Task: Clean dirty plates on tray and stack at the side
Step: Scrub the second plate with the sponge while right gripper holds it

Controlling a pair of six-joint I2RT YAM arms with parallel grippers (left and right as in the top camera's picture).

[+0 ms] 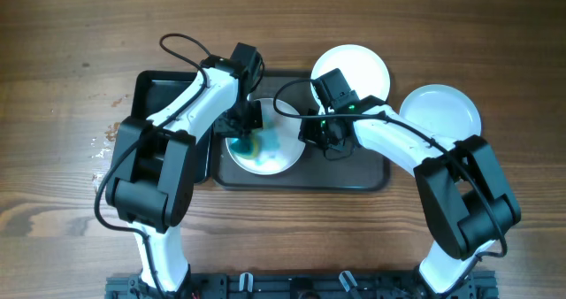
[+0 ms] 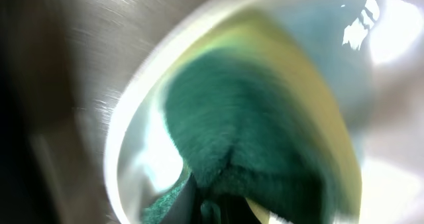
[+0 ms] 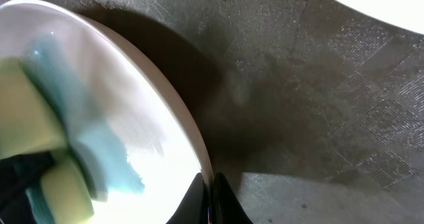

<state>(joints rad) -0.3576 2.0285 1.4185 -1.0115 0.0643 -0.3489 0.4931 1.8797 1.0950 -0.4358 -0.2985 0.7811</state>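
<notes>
Wood table (image 1: 53, 157) seen from above: small black tray (image 1: 146, 82) at 9 o'clock, big tray (image 1: 371, 180) in the centre.

Left gripper (image 1: 248, 125) is clamped on a yellow-green sponge (image 2: 252, 131), which presses on the plate (image 1: 281, 164). The left wrist view is blurred, so this is probably mid-scrub. The plate sits in the tray's left half, about 9 o'clock of tray centre. Right gripper (image 3: 212, 201) pinches the plate's rim at its 3 o'clock, jaws closed on the edge with only a thin bite.

Risks:
- **Slip:** the thin rim bite could let go if the sponge shoves hard toward 3 o'clock. The plate would then skate or spin on the textured floor.
- **Tip:** pressing down near the rim could lever the plate up against the pinch.
- **Bump:** both wrists crowd over one plate, so a wide stroke could hit the right fingers.
- **Knock:** the second plate (image 1: 354, 65) overhangs the tray's far rim at 12–1 o'clock, just behind the right wrist. A careless swing could hit it.

Looks: the plate is white, round and glossy, with a pale blue smear (image 3: 99, 151) across the middle, so not clean yet. The second plate and the third plate (image 1: 442, 111), which is on the table at 3 o'clock of the tray, look plain white from above. No stack is made.
</notes>
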